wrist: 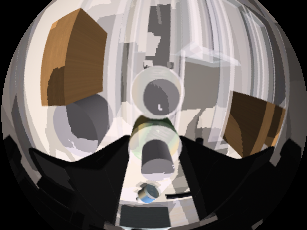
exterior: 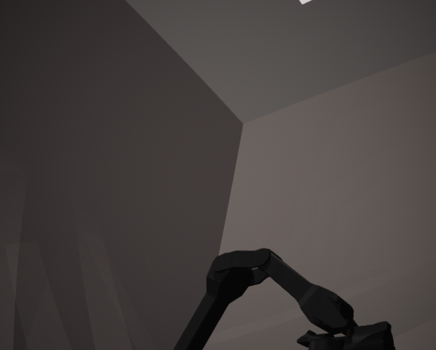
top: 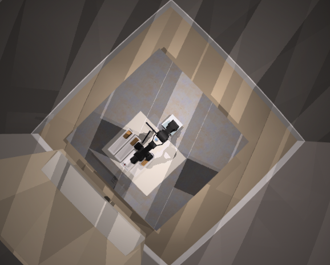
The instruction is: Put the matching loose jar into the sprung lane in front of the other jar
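In the wrist view my gripper (wrist: 153,139) is shut on a round jar (wrist: 157,159) with a grey top, a clear pale rim and a greenish-yellow tint. Directly ahead of it, a second round jar (wrist: 160,96) with a pale rim and grey centre stands in the middle lane (wrist: 160,43). The two jars overlap in this view; I cannot tell whether they touch. The held jar's base, the low front stop and the lane floor beneath it are hidden. The pusher plate is not clear. The top view shows the arm over the white lanes, its fingertips hidden.
Another grey-topped jar (wrist: 85,123) stands left of the gripper, beside a brown block (wrist: 80,56). Another brown block (wrist: 247,120) is at the right. More lanes with thin walls run alongside. A small blue-and-silver thing (wrist: 149,193) shows low between the fingers.
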`<state>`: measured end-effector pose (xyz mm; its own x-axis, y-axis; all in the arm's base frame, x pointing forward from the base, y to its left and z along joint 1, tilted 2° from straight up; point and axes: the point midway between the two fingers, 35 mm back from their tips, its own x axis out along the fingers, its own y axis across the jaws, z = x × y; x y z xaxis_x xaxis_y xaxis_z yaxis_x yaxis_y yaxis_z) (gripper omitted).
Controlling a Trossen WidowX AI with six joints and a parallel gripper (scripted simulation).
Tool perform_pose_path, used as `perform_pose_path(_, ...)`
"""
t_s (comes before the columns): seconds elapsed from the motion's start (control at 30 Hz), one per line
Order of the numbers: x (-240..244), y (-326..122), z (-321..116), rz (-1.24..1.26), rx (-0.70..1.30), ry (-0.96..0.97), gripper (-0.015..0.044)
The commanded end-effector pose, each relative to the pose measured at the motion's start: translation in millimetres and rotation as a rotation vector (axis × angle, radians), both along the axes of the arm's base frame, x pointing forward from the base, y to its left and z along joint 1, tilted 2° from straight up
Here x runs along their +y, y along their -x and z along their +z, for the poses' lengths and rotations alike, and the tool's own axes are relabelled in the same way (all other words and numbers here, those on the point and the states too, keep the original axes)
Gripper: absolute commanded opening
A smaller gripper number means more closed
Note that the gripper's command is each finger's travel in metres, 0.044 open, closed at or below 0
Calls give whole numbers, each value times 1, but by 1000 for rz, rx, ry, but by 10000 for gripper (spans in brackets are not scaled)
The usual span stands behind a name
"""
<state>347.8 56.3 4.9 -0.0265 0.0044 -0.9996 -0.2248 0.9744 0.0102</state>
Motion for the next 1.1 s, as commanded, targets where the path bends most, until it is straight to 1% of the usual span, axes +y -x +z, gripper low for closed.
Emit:
perform_pose_path(0.0, 1, -5, -1, -3, -24, -3, 0)
perform_pose_path(1.07, 1, -4, -12, -3, -23, -3, 0)
